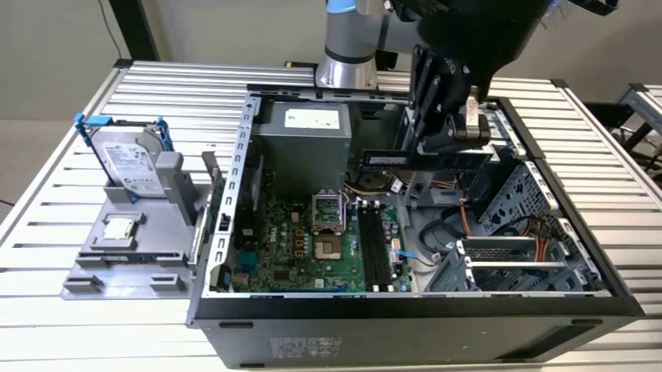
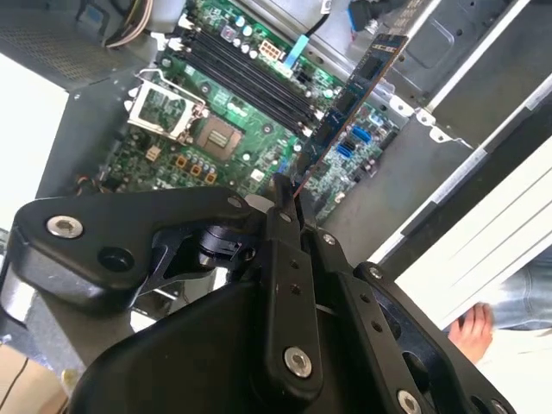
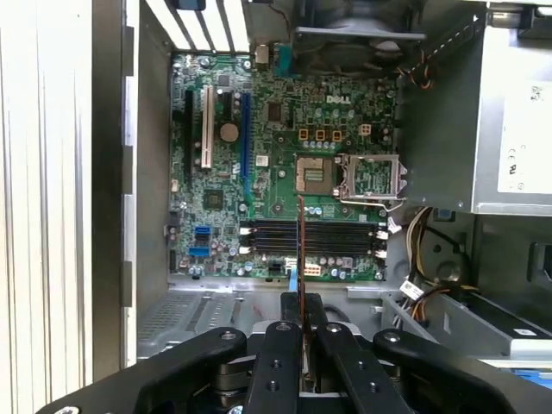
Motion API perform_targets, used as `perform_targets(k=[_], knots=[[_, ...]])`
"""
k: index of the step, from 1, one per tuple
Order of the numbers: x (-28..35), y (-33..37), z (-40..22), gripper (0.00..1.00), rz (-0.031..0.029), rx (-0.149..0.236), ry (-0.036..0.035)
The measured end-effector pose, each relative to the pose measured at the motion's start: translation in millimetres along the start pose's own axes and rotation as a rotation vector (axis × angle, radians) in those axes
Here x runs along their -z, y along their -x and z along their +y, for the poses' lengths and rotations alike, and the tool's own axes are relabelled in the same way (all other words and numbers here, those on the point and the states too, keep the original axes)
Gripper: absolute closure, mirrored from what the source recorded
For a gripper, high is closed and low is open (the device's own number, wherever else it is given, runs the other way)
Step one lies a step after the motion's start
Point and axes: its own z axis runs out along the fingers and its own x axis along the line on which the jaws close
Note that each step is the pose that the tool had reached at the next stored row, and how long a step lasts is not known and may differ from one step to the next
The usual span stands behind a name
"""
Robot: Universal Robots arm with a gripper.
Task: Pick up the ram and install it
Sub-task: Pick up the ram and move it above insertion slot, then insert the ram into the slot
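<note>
End effector (image 1: 447, 146) is clamped on the ram (image 1: 424, 160), holding it above the open case (image 1: 414, 314), upper right of centre in the exterior view, over the motherboard (image 1: 300, 248) and its black slots (image 1: 374, 248). Stick looks light and stiff but fragile, so I'd grip the edges only and stay off the chips. Tight in there, cables (image 1: 486, 225) close by. Case sits on a slatted tabletop (image 1: 62, 178).
</note>
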Motion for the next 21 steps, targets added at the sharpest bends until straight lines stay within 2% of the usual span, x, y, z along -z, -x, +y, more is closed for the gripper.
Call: perform_targets(k=[6, 18, 21], knots=[[-0.4, 14.4, -0.2, 1.0, 0.0001, 0.0, 0.0], [-1.2, 49.1, -0.5, 1.0, 0.0, 0.0, 0.0], [-1.4, 54.5, -0.5, 1.0, 0.0001, 0.0, 0.0]])
